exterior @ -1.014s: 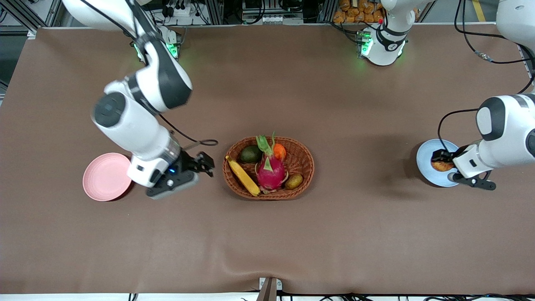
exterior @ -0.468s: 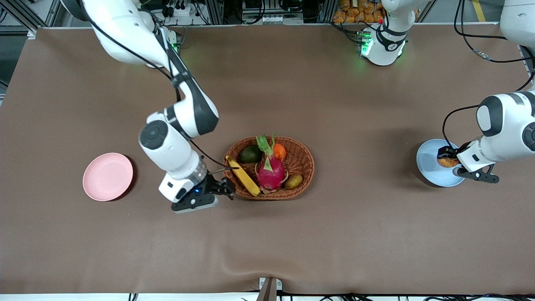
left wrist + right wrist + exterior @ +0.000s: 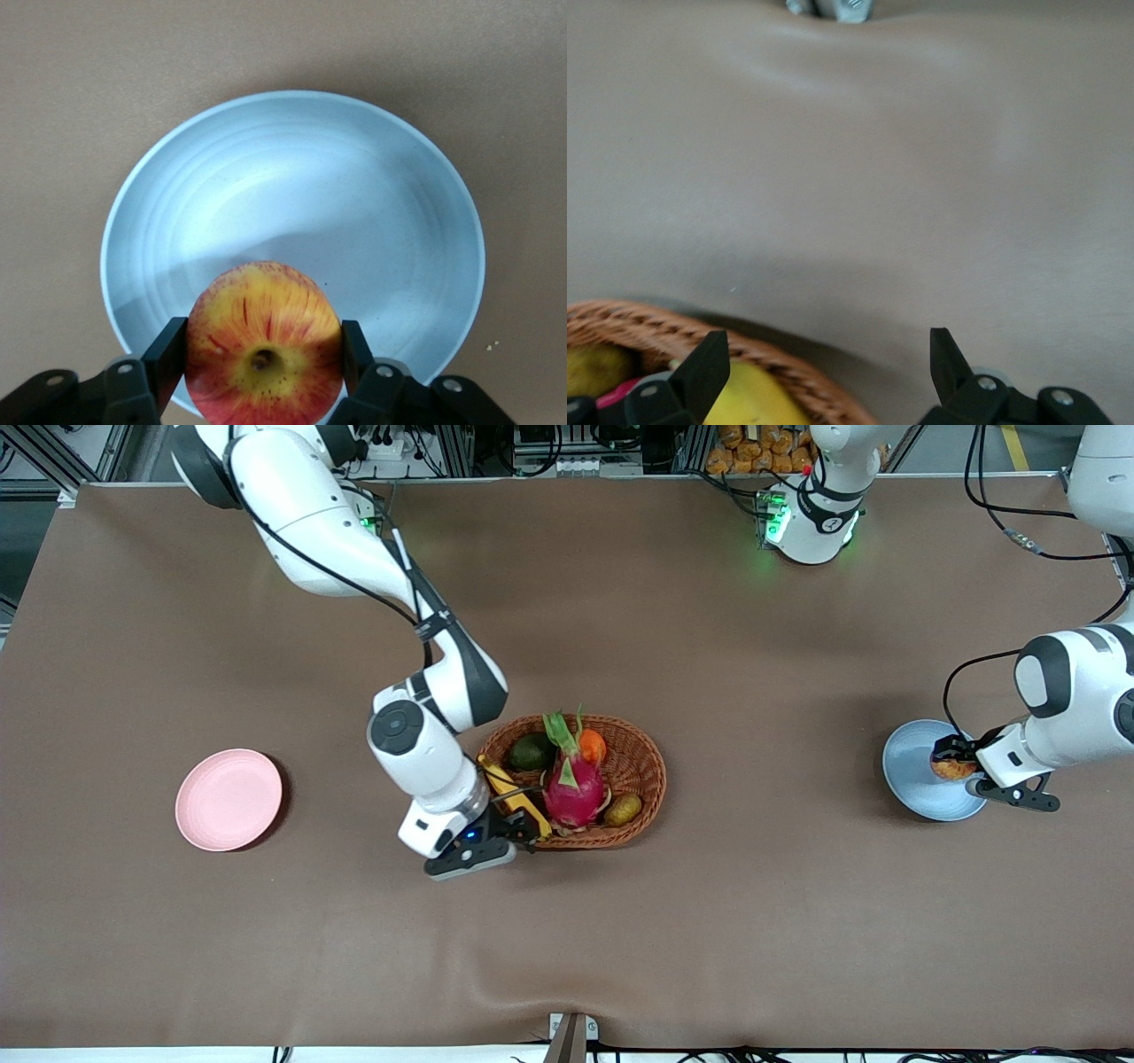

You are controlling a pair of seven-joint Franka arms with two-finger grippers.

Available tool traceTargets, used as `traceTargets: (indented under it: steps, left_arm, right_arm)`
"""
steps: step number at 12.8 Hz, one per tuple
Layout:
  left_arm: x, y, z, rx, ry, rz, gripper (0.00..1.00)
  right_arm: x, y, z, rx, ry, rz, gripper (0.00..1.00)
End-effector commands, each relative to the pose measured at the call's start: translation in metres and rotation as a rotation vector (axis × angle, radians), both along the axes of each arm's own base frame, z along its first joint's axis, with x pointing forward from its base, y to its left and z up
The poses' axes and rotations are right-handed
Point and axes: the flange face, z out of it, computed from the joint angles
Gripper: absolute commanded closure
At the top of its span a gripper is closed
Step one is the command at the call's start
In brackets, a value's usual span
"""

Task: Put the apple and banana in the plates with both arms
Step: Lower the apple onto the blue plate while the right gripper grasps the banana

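Overhead, left end effector (image 3: 257, 372) gripping apple (image 3: 263, 343) above blue plate (image 3: 292, 168)

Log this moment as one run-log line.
left gripper: holds apple over blue plate | right gripper: open over banana in basket | pink plate: bare

Bright, even overhead light casts soft shadows beside the plates (image 3: 229, 800); the right wrist view is blurred.

Red apple (image 3: 262, 343) streaked yellow, light blue plate (image 3: 912, 788), pink plate (image 3: 229, 799), yellow banana (image 3: 512, 793), seemingly brown wicker basket (image 3: 640, 779)
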Motion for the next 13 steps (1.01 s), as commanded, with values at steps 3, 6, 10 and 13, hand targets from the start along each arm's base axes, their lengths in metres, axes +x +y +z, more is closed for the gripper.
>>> traceTargets:
  steps: [3, 6, 10, 13]
  left_arm:
    - [-0.002, -0.001, -0.006, 0.001, -0.002, -0.018, 0.17]
    - [-0.001, -0.003, -0.008, -0.002, -0.001, -0.030, 0.00]
    - [0.005, -0.006, 0.009, 0.006, -0.014, -0.046, 0.00]
    - [0.031, -0.025, 0.060, 0.007, -0.018, -0.065, 0.00]
  right_arm:
    - [-0.015, 0.031, -0.003, -0.010, 0.001, 0.004, 0.00]
    - [-0.019, 0.034, -0.016, -0.044, -0.004, 0.028, 0.24]
    - [-0.019, 0.034, -0.020, -0.051, -0.004, 0.032, 0.37]
    - [-0.019, 0.034, -0.022, -0.053, -0.002, 0.032, 0.39]
